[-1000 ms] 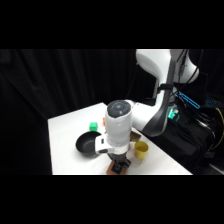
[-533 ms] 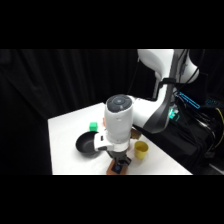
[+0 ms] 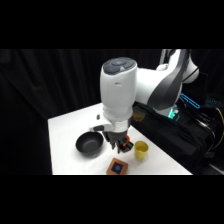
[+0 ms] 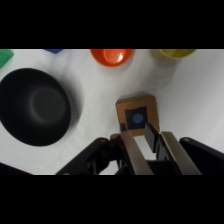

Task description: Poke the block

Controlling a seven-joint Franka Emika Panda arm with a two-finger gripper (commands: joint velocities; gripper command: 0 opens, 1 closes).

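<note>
the block [image 3: 117,166] lies flat at the near edge of the white surface [image 3: 67,130], at about 6 o'clock from the pincer [image 3: 119,146] in the side view. in the wrist view the block [image 4: 137,116] sits just past the fingertips [image 4: 131,141], its dark blue mark facing up, and the pincer [image 4: 141,140] hangs over its near edge; they do not touch. the fingers stand narrowly apart, with a strip of surface showing between them and nothing held.

a black bowl [image 3: 89,144] sits at 9 o'clock from the pincer in the side view, and a yellow cup [image 3: 141,150] at 3 o'clock, near the block but apart from it. in the wrist view the bowl [image 4: 35,106] lies at 9 o'clock from the block, an orange cup [image 4: 111,55] at 12 o'clock near the top edge, and the yellow cup [image 4: 173,52] at about 1 o'clock.

against the frames of a second and half a second ago, the arm has lifted and drawn back from the block, with the pincer clearly higher now. the block, bowl and yellow cup lie where they did.
</note>
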